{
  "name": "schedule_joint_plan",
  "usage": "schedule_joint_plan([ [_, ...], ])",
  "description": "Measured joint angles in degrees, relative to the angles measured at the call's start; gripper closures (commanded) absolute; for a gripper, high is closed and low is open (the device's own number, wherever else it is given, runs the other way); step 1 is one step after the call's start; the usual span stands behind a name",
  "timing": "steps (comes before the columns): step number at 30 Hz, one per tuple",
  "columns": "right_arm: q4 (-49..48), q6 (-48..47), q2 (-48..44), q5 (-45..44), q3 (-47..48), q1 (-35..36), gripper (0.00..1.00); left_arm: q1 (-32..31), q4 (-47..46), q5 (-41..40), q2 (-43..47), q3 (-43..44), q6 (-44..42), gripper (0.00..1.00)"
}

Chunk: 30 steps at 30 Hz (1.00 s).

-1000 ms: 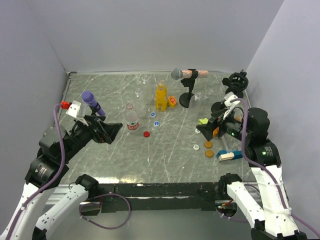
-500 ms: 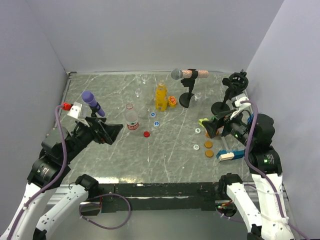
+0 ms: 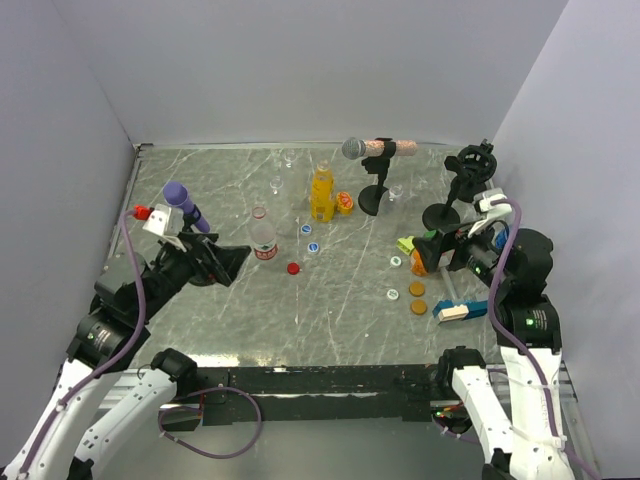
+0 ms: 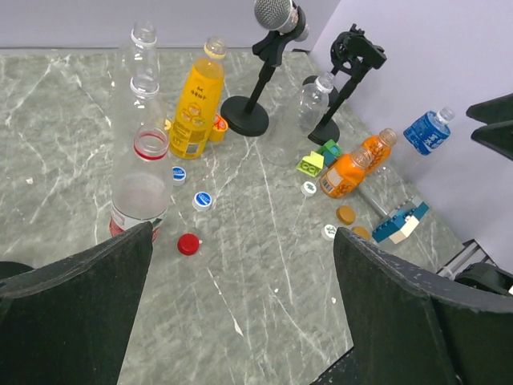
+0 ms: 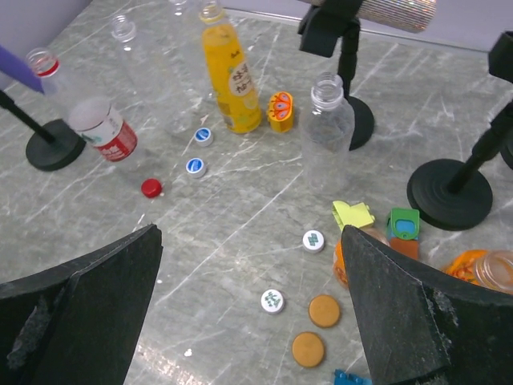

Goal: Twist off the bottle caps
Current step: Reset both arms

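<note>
1. My left fingers (image 4: 76, 297) are spread as wide as they go and hold nothing. They hang over the near left of the grey marbled table (image 3: 340, 320), pointed at the clear plastic bottle with the red-and-white label (image 4: 141, 186). It stands upright just beyond them, its red-ringed neck open.
2. My right fingers (image 5: 80, 305) are equally wide and empty. They hang over the near right, looking down on the two flat brown discs (image 5: 324, 310).
3. The caps lie loose on the table. The small red screw cap (image 4: 188, 243) is just beside the labelled bottle. Two blue caps (image 4: 179, 173) sit between it and the tall yellow-orange juice bottle (image 4: 195, 108). Two pale caps (image 5: 313, 240) lie further right, near the discs. I judge each lies about where it dropped once twisted off, close to its own bottle.
4. Most bottles stand upright, which keeps their necks reachable from above. A small orange bottle (image 4: 346, 172) lies on its side next to the green toy blocks (image 4: 317, 159). A small blue-labelled bottle (image 4: 425, 132) is by the right wall, and I cannot tell whether it still has a cap.
5. With the necks I can see open, I judge the work is nearly finished. That would explain why both sets of fingers are held back and free.
6. A second ago my right fingers reached further left and hid the farther pale cap. They have since drawn back to the right, and the cap now shows. My left arm has shifted only slightly, and no bottle or cap has moved.
</note>
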<state>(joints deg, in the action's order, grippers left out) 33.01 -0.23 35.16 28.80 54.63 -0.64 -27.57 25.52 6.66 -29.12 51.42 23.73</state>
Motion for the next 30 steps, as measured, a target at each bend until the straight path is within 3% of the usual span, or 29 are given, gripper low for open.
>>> schedule_joint_plan([
  [30, -2.27, 4.24, -1.16, 0.55, -2.16, -4.44, 0.01, 0.00, -0.46, -0.15, 0.92, -2.93, 0.96, 0.03],
])
